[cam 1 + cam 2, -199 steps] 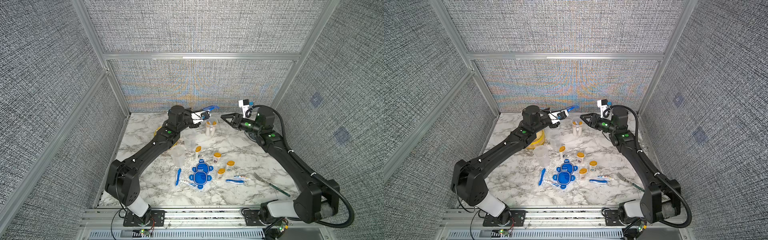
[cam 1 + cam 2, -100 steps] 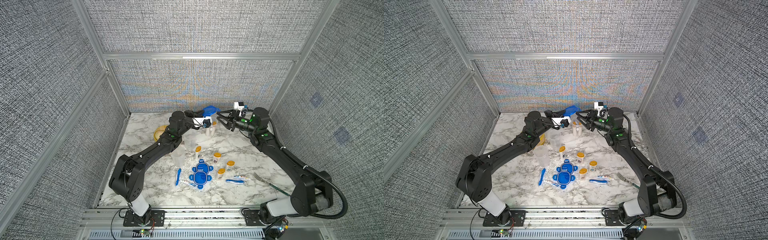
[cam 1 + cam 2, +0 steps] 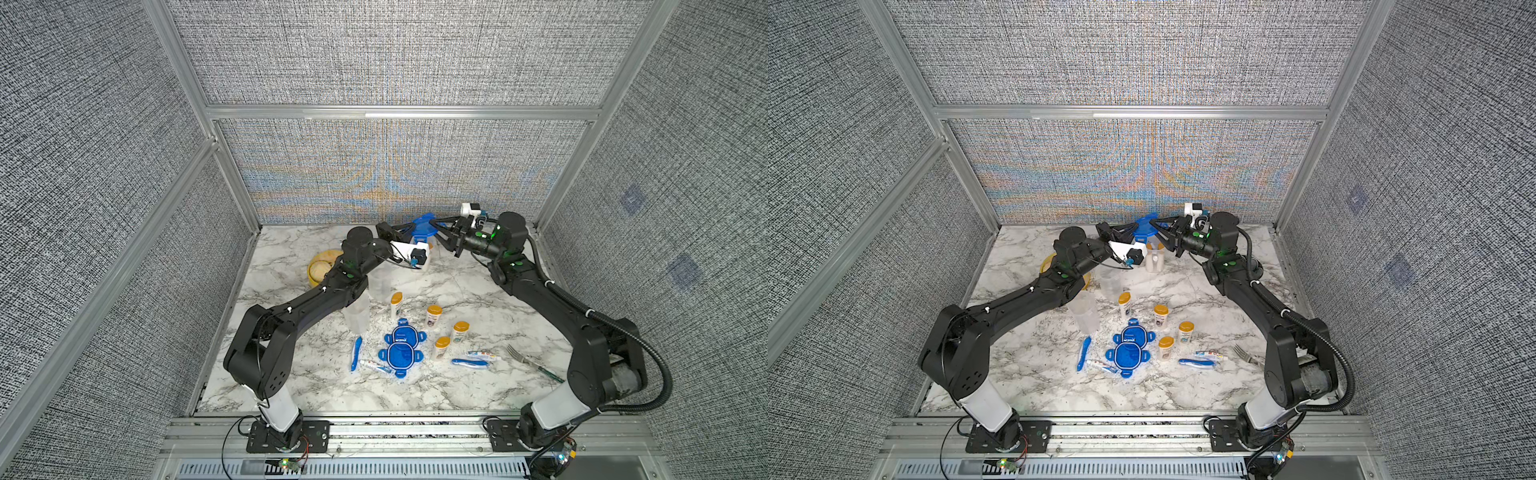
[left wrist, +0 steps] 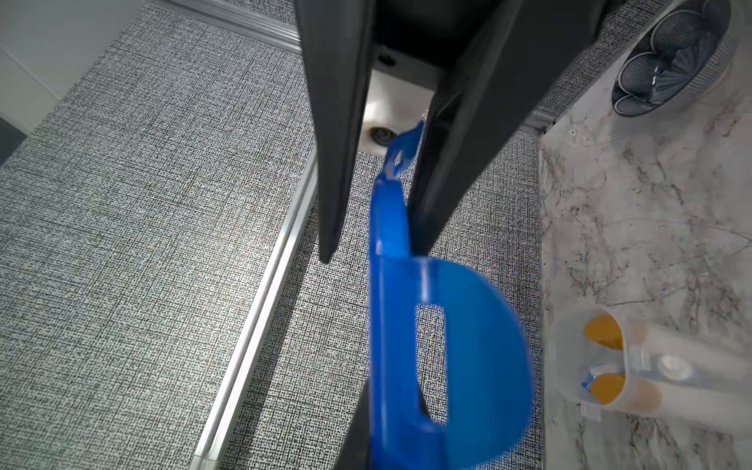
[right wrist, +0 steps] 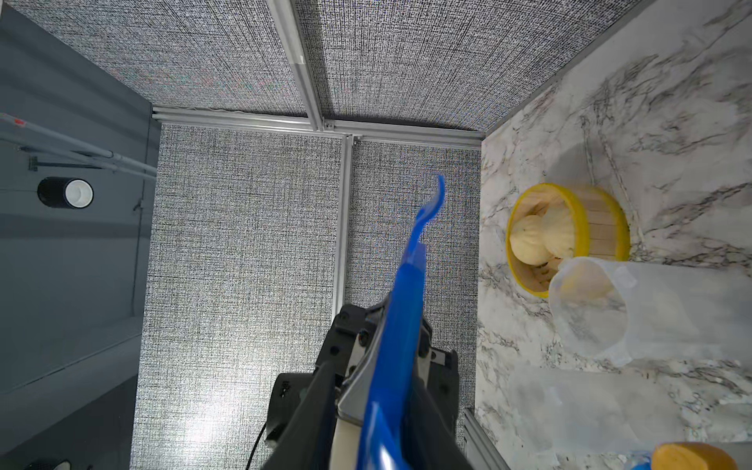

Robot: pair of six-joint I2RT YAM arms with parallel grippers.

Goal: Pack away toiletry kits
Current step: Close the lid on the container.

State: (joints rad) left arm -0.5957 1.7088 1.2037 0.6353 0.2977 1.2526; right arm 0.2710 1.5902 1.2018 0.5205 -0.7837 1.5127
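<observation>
Both top views: lid (image 3: pixel 423 226) held high above the table, left pincer (image 3: pixel 409 229) clenched on one tab, right pincer (image 3: pixel 434 231) at the opposite edge. Left wrist: tab between the jaws, tub (image 4: pixel 602 358) beside. Right wrist: lid (image 5: pixel 407 305) edge-on; right pincer's grip cannot be told.

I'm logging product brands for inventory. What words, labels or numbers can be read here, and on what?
Nothing can be read.
Small white bottles with orange caps: label print too small.
Small toothpaste tubes: print blurred.
Blue plastic clip lids lying flat: dark mark, illegible.
</observation>
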